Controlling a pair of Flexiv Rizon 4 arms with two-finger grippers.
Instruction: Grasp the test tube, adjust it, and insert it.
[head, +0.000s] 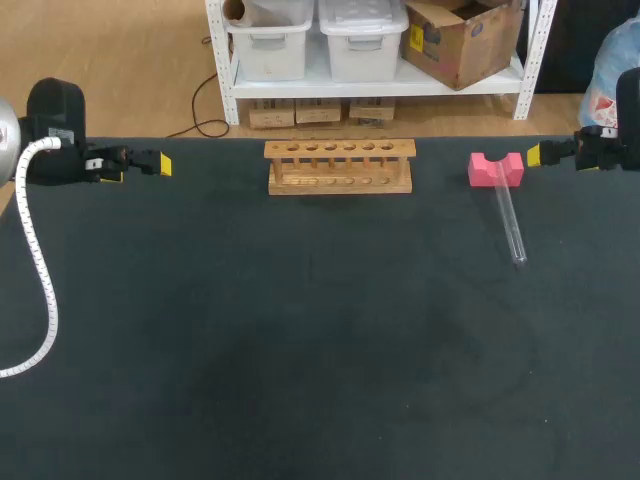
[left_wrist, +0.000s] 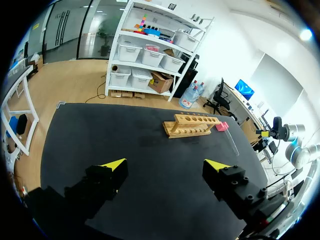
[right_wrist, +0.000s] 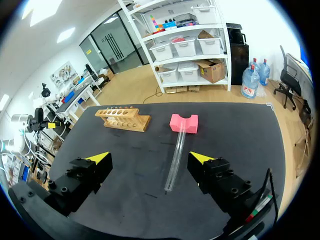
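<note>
- The black table (head: 300, 380) carries everything.
- The left end effector (left_wrist: 165, 165) hovers at the table's 10 o'clock edge in the head view. Its yellow-tipped fingers are spread wide apart with nothing between them.
- The right end effector (right_wrist: 149, 158) hovers at the 2 o'clock edge, just beside the pink block. Its fingers are likewise wide apart and hold nothing.
- The wooden test tube rack (head: 339, 166) stands at 12 o'clock near the far edge, showing a row of holes in its top.
- The pink notched block (head: 496, 169) sits at 1 o'clock, near the rack's right end but apart from it.
- The clear test tube (head: 509, 220) has one end in the block's notch and runs from there toward 5 o'clock onto the table. In the right wrist view it lies ahead of the open fingers, touching neither.
</note>
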